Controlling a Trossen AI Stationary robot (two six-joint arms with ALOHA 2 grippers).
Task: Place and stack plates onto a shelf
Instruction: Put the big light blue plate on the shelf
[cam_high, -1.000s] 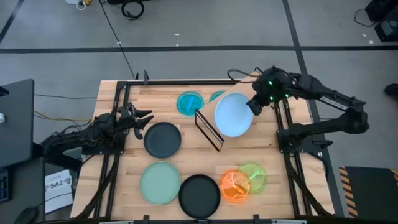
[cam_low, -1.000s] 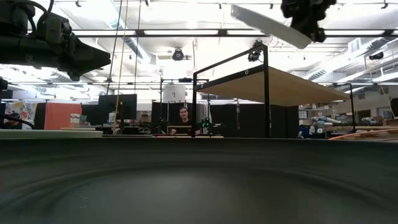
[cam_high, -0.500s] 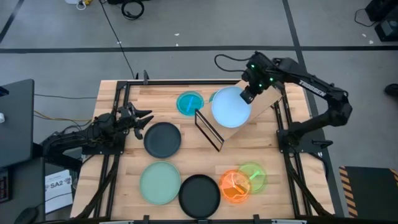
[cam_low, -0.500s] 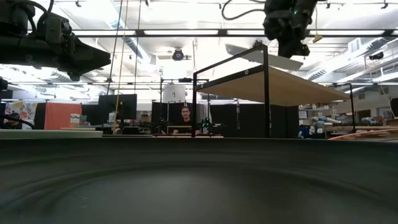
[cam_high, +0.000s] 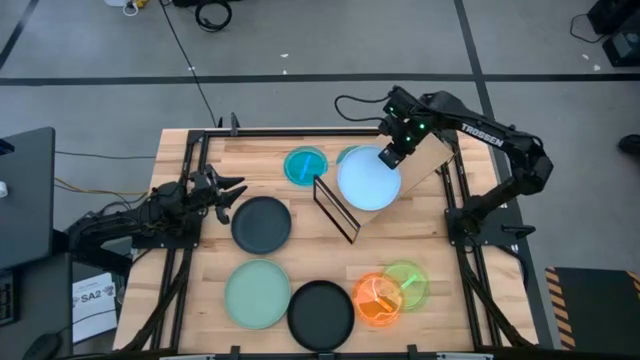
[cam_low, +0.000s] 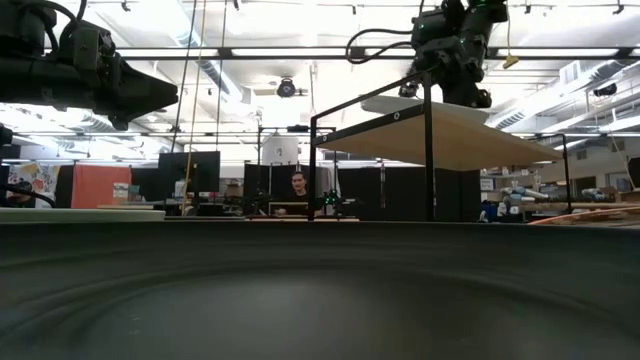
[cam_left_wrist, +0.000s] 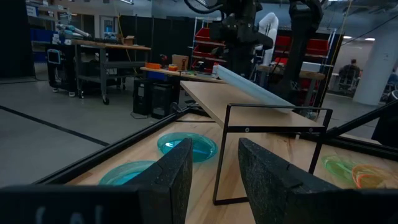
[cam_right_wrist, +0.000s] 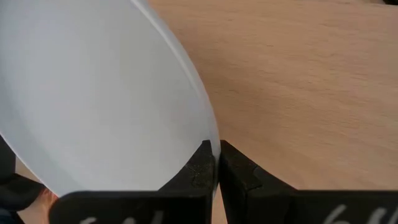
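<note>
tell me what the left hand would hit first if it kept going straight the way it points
Probably the thin black wire frame of the light wooden shelf; the left hand points at it, though depth is unclear.

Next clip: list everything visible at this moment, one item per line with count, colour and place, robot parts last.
light blue plate: 1, pale blue, tilted on the shelf top, rim held by the right claw
shelf: 1, light wood board on a black wire frame, far right part of the table
teal plates: 2, teal, far side, one partly hidden under the shelf
black plates: 2, black, one left of centre, one at the near edge
mint green plate: 1, mint, near left
orange plate: 1, orange, near right, overlapping the lime one
lime green plate: 1, lime, near right
right claw: shut on the light blue plate's rim
left claw: open, waiting at the left side
</note>
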